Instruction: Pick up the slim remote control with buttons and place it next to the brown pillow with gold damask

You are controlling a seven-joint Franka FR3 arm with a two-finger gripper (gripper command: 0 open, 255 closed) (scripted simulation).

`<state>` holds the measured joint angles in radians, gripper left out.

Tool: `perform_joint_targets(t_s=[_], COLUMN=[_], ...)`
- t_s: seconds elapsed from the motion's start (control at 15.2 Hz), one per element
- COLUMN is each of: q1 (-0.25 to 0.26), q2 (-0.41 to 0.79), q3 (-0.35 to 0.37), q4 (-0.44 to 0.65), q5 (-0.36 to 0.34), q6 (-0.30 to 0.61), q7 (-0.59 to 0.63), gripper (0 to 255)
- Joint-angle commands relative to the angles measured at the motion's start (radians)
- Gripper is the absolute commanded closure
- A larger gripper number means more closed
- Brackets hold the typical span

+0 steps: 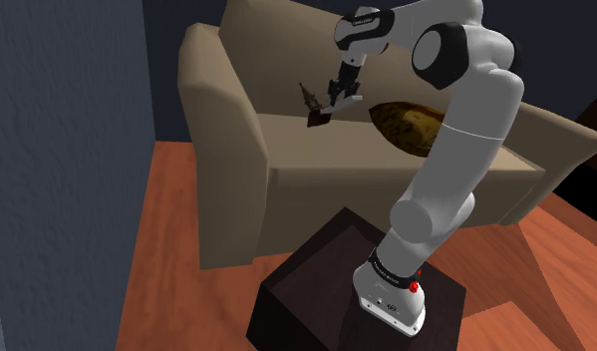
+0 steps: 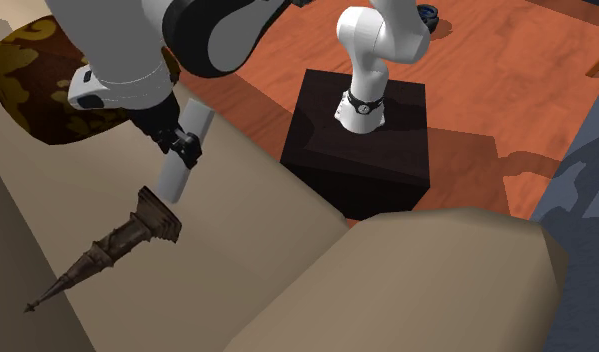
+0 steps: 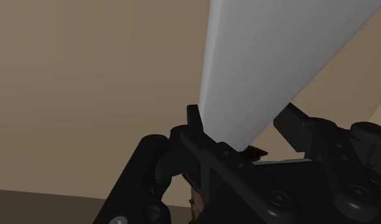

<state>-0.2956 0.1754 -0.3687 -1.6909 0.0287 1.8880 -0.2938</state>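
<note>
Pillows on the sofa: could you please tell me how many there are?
1: the brown and gold pillow rests on the sofa, at the shoulder view's right of the gripper holding the pale remote. The arm may hide others.

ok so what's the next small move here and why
Probably carry the pale slim remote sideways toward the brown and gold pillow, keeping its height for now. The pincer is shut on the remote, which looks lifted off the sofa seat near a dark ornate spike, and the pillow lies further along the same seat.
</note>
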Motion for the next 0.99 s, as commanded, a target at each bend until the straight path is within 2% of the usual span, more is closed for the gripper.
perform_joint_targets(t_s=[0.0, 0.92], q1=[0.000, -0.009], q2=[-0.003, 0.011], q3=[0.000, -0.004], q4=[0.026, 0.232], q5=[-0.001, 0.004], q6=[-0.027, -0.220], q7=[0.000, -0.006], gripper=[255, 255])
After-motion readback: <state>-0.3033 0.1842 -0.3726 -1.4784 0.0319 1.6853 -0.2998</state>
